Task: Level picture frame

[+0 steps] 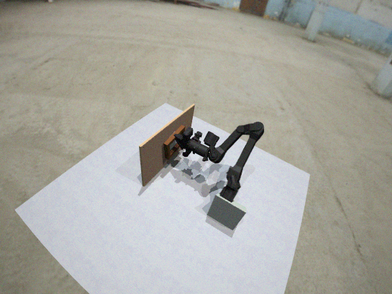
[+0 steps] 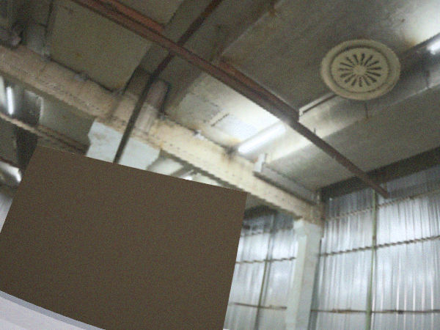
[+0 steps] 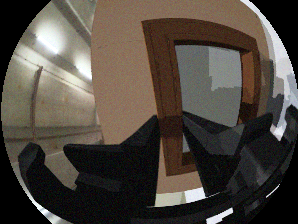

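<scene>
The brown picture frame (image 1: 167, 151) (image 3: 162, 75) is at the front face of the upright wall board (image 1: 151, 160) (image 3: 120, 65). My gripper (image 1: 180, 134) (image 3: 169, 117) is shut on the frame's top bar, which runs along the left of the wrist view, one finger on each side of it. Against the board's top edge, the frame looks slightly tilted, its far end in the top view the higher one. The screw and the notched strip are hidden behind the frame. The exterior view shows only the plain back of the board (image 2: 128, 238).
The board stands on a white mat (image 1: 130, 235). The arm (image 1: 246, 153) reaches to the board from its base by a grey-green block (image 1: 226, 213) at the near right. The arm's shadows fall on the mat between the block and the board.
</scene>
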You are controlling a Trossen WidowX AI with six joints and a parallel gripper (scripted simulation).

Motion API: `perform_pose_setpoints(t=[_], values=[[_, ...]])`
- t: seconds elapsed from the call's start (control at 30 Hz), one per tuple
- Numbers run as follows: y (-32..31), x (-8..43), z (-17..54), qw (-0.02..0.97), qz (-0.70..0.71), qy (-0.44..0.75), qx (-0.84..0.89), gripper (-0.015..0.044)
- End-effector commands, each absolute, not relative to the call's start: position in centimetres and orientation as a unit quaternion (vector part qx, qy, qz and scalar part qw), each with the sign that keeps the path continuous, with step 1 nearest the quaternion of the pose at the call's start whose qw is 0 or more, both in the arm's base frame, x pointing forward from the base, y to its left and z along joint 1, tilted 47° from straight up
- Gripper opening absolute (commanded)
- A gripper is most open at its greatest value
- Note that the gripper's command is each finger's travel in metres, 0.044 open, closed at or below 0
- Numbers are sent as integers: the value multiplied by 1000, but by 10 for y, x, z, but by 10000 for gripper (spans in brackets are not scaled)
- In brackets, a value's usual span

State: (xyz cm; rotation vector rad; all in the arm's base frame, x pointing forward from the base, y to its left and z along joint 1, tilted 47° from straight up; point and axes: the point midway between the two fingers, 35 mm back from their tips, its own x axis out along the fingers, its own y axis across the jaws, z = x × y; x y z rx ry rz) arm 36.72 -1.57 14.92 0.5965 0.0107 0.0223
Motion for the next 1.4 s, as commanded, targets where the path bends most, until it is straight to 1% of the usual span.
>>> perform_pose_setpoints(t=[0.0,1.37], values=[[-14,368,151,957,17,4,291,0],[-18,368,157,957,17,3,291,0]])
